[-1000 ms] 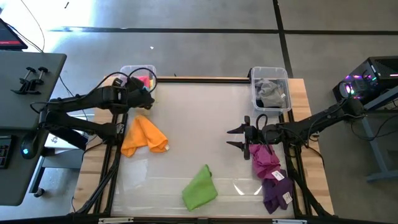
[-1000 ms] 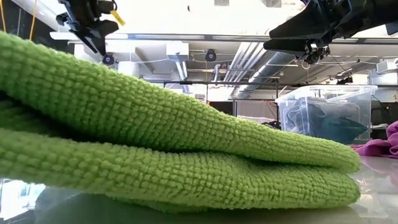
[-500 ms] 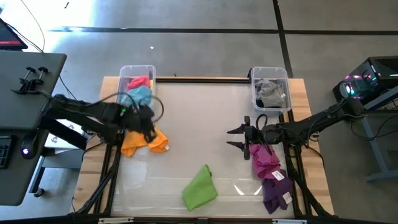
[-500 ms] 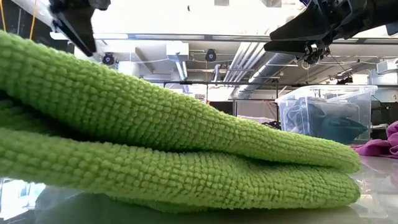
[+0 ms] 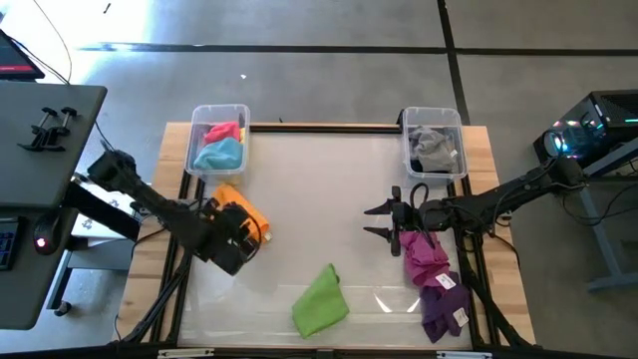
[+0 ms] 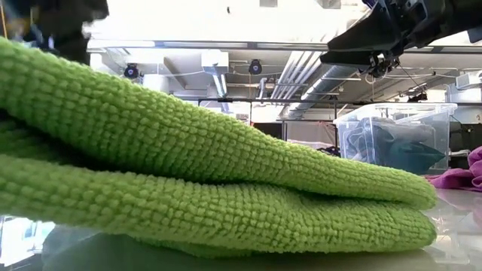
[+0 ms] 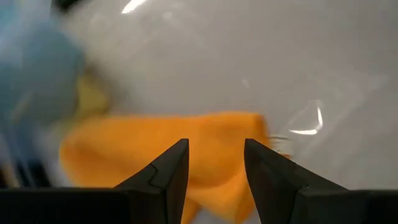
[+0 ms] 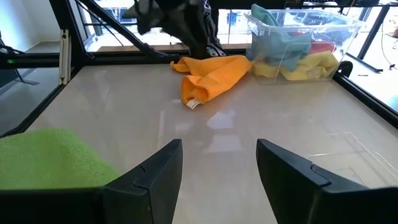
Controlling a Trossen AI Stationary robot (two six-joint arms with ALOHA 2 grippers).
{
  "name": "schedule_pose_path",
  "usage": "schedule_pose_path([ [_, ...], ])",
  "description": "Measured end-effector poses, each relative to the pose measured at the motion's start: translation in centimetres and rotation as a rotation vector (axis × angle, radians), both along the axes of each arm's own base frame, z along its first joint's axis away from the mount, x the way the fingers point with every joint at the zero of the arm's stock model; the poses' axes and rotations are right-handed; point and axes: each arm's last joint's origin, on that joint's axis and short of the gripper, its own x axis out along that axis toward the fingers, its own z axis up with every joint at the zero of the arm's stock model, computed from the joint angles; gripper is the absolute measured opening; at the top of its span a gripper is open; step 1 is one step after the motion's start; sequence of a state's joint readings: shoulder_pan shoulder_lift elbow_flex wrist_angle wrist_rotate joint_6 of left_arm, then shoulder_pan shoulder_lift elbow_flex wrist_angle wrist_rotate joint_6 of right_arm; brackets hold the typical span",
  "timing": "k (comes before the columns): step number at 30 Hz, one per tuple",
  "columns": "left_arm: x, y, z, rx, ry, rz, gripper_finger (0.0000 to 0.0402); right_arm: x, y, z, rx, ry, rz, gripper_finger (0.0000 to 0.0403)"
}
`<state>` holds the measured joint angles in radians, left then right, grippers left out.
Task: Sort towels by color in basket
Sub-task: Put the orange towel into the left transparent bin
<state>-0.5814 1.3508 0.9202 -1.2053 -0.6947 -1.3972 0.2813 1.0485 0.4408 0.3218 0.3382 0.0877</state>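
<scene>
White counter, sorting partly done. Left jaws parted, empty, above the orange towel; right jaws parted, empty. Both bins hold towels — lime, magenta and purple ones remain loose.

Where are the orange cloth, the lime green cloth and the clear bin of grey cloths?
orange cloth [image 8: 214, 73], right wrist view, its folded middle.
lime green cloth [image 5: 320, 300], high view, its centre.
clear bin of grey cloths [image 5: 406, 140], high view, its rim.

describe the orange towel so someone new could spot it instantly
Start at the clear bin at the table's far left corner, holding light blue and pink towels. Just in front of it lies the orange towel, under the left gripper. It is the only orange cloth loose on the table.
</scene>
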Motion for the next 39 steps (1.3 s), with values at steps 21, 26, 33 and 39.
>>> schedule_pose_path([
  [21,-4.5,4.3,-11.9,-0.097,-0.204,0.441,0.0206,0.0,0.0,0.0,-0.01,0.004,0.003,0.02],
  [26,-3.8,4.1,-12.2,-0.115,-0.239,0.36,0.0148,0.0,0.0,0.0,-0.01,0.004,0.003,0.02],
  [33,-0.7,2.4,-11.4,-0.215,-0.311,0.085,0.0017,0.0,0.0,0.0,-0.01,0.004,0.003,0.02],
  [39,3.0,0.7,-8.3,-0.058,-0.582,-0.278,0.0018,0.0,0.0,-0.1,-0.011,0.007,0.003,0.02],
])
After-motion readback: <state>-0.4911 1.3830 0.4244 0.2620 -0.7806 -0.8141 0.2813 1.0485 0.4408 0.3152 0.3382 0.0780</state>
